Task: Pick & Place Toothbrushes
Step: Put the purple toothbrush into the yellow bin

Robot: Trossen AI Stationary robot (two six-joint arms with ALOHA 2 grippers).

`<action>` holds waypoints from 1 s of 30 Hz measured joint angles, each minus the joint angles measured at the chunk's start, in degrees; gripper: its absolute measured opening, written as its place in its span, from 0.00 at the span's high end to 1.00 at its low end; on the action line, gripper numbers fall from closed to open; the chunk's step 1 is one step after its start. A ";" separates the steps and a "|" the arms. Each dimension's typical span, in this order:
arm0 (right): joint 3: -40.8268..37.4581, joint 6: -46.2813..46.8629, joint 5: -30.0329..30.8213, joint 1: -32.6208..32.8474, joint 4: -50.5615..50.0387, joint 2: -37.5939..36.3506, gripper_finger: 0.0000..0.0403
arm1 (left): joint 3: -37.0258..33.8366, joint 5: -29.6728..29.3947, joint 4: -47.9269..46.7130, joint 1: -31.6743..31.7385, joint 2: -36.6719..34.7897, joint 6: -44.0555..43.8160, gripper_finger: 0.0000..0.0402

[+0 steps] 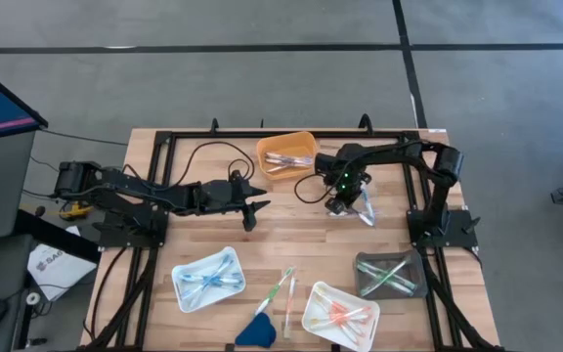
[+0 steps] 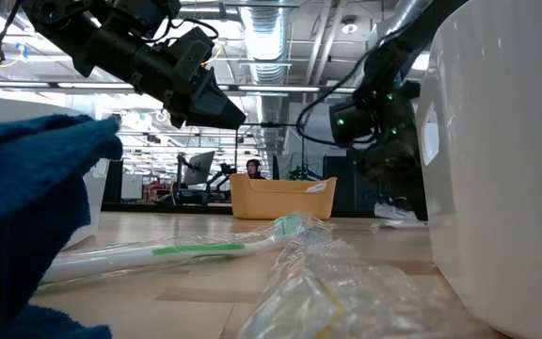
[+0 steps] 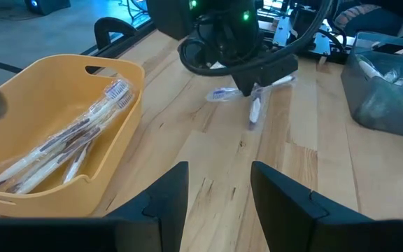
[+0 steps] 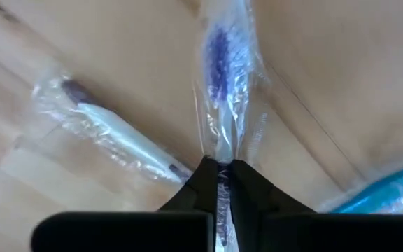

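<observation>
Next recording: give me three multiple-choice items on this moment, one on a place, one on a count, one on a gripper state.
1. Where is the orange bin?
A. Far edge of the table
B. Near edge, beside the white trays
C. On the floor

2. How many loose toothbrushes lie between the two white trays?
A. None
B. Two
C. Six

3. The right gripper is:
A. Wide open above the table
B. Shut on a wrapped blue-bristled toothbrush
C. Inside the orange bin

Key: 1 A, the high view shows it at the far edge. 2 B, two loose toothbrushes lie there. 3 B, its fingers pinch the wrapper.
</observation>
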 joint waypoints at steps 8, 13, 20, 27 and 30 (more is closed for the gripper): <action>7.93 -2.40 -0.08 0.64 -8.18 -0.10 0.97 | 0.00 0.00 -0.13 0.00 0.00 0.00 0.63; 14.64 -4.23 1.29 0.53 -12.33 -0.11 0.98 | 0.00 0.00 -0.17 0.00 0.00 0.00 0.63; 29.58 -8.77 4.00 -1.24 -15.12 -0.13 0.98 | 0.00 0.00 -0.28 0.00 0.00 0.00 0.63; 43.79 -17.59 4.15 -2.95 -11.25 0.48 0.99 | 0.00 0.00 -0.33 0.00 0.00 0.00 0.63; 46.47 -22.10 4.16 -3.03 -6.10 0.43 0.99 | 0.00 0.00 -0.33 0.00 0.00 0.00 0.63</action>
